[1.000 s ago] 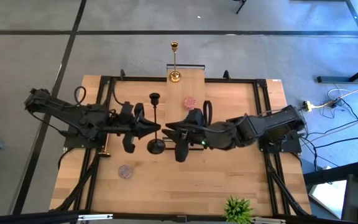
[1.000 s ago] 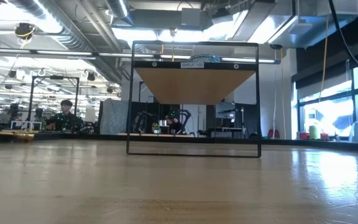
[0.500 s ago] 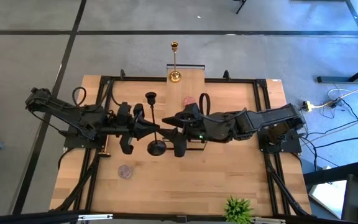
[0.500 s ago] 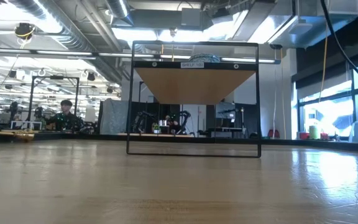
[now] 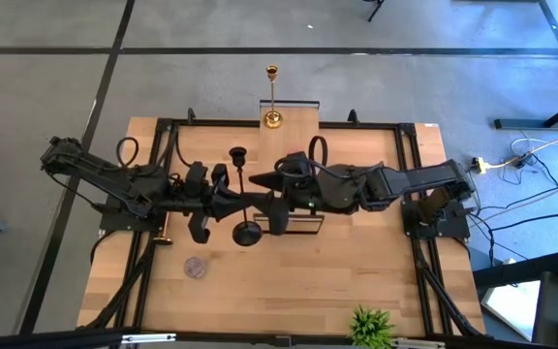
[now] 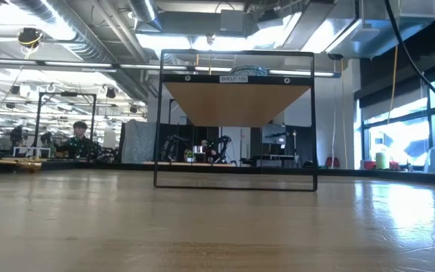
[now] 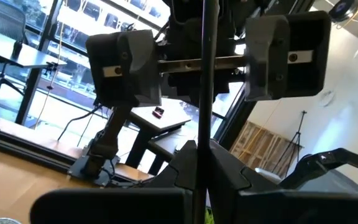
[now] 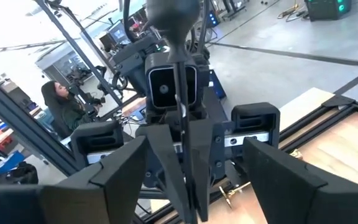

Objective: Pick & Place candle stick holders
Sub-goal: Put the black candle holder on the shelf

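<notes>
A black candle stick holder [image 5: 243, 194] hangs over the middle of the table; its top cup [image 5: 237, 153] is toward the far edge and its round base [image 5: 247, 233] toward the near edge. My left gripper [image 5: 234, 198] is shut on its stem. My right gripper [image 5: 271, 201] faces it from the table's right side, open, with one finger on each side of the stem [image 8: 180, 106] and neither touching it. A gold candle stick holder [image 5: 272, 97] stands upright by its base on the shelf at the far edge. My left gripper pinches the black holder's thin stem [image 7: 199, 155] about halfway up between its two fingers. The fingers come about level from the table's left side and lie across the stem. The holder stands roughly upright in the hold, its base lifted clear of the table.
A black wire frame with a wooden shelf [image 6: 236, 102] stands at the far edge. A small round disc [image 5: 196, 267] lies near left, and a green plant [image 5: 371, 325] stands at the near edge. A gold object [image 6: 21, 161] lies at the table's left.
My right gripper has opened, its fingers spreading off the black holder's stem, and it has swung a little toward the table's far edge. The holder stays where it was, held up by my left gripper alone.
</notes>
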You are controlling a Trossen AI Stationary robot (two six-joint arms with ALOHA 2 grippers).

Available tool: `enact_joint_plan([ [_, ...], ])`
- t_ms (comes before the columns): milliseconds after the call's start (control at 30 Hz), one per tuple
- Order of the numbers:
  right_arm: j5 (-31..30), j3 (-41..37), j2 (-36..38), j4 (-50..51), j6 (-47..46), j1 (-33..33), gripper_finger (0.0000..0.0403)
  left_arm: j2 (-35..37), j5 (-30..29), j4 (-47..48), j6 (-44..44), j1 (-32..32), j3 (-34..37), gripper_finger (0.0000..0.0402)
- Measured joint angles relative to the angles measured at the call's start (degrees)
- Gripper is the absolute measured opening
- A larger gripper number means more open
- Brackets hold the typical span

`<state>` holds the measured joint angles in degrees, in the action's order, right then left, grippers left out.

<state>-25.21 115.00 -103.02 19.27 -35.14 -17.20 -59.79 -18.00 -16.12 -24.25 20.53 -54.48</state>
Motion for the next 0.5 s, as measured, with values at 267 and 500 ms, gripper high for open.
enact_joint_plan([
  [267, 3.3, 0.0, -1.1, -0.5, -0.3, 0.8, 0.0254, 0.0, 2.7, -1.4, -0.3, -1.3, 0.0, 0.0011],
  [500, 6.0, 0.0, -2.7, -1.5, -1.5, 1.0, 0.0225, 0.0, 5.7, -3.0, -1.4, -3.1, 0.0, 0.0011],
])
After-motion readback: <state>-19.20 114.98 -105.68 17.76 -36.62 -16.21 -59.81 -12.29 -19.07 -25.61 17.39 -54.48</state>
